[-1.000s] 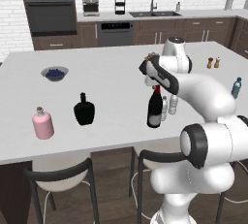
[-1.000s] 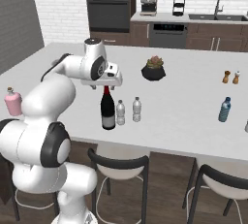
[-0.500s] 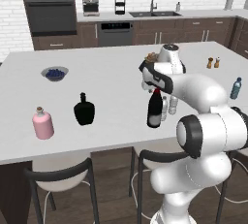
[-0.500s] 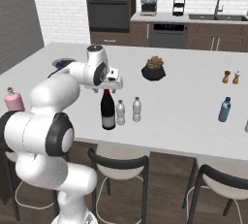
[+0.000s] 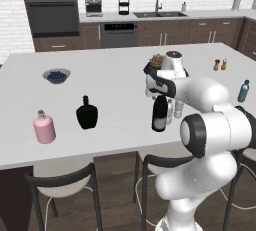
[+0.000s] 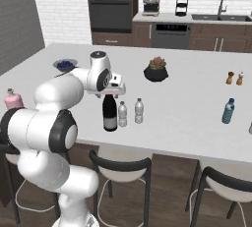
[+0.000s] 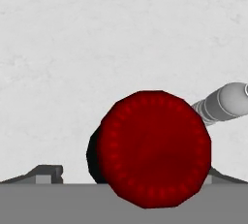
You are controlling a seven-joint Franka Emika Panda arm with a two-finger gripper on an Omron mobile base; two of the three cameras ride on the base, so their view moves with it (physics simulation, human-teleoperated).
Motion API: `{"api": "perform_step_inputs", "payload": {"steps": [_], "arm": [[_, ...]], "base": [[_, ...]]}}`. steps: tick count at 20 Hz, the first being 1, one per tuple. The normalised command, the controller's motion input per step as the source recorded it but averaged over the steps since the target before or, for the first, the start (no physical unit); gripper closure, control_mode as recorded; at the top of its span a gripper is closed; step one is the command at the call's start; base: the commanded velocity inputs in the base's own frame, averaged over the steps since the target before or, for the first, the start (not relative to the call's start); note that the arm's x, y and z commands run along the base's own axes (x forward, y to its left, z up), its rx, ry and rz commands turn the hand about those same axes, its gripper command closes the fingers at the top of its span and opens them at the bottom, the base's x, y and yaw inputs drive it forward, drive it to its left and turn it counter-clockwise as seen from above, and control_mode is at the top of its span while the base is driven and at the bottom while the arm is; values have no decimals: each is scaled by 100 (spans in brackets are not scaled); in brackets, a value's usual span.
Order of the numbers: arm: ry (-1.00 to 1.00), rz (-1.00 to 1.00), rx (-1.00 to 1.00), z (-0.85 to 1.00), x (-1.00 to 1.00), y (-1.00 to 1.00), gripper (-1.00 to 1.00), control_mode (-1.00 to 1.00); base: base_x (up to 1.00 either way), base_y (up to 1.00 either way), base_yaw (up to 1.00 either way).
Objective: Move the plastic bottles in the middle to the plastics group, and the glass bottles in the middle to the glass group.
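The white island counter (image 5: 115, 125) fills the middle of both base views, and the things on it look sorted on purpose: glass toward the left of the left base view, plastic toward the right, mixed bottles in between.

The arm is bent over the centre of the counter, its hand directly above the wine bottle (image 5: 159, 115), which stands upright near the counter's front edge, at centre-right in the left base view and left of centre in the right base view (image 6: 110, 115). Its long axis runs straight up, red capped neck pointing at the hand. In the hand view that red cap (image 7: 154, 148) is a big round disc at lower centre, seen end-on, so the hand seems lined up straight down the bottle's axis, I'd judge for a grip on the neck.

The gripper (image 7: 131, 177) is spread as wide as it goes and has hold of nothing; 1 dark tip shows at the lower left edge and 1 at the lower right, either side of the cap and apart from it.

The black flask (image 5: 86, 113) and pink bottle (image 5: 44, 127) stand at lower left of the left base view, well apart from the wine bottle.

2 small clear bottles (image 6: 122, 114) stand upright just right of the wine bottle in the right base view.

The small blue bottle (image 6: 227, 111) stands alone at the right, also upright.
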Motion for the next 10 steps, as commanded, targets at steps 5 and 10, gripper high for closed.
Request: {"api": "perform_step_inputs", "payload": {"steps": [5, 10], "arm": [[-1, 0, 0, 0, 15, 0, -100, -100], [-2, 0, 0, 0, 5, 0, -100, -100]], "base": [[0, 0, 0], [0, 0, 0]]}}
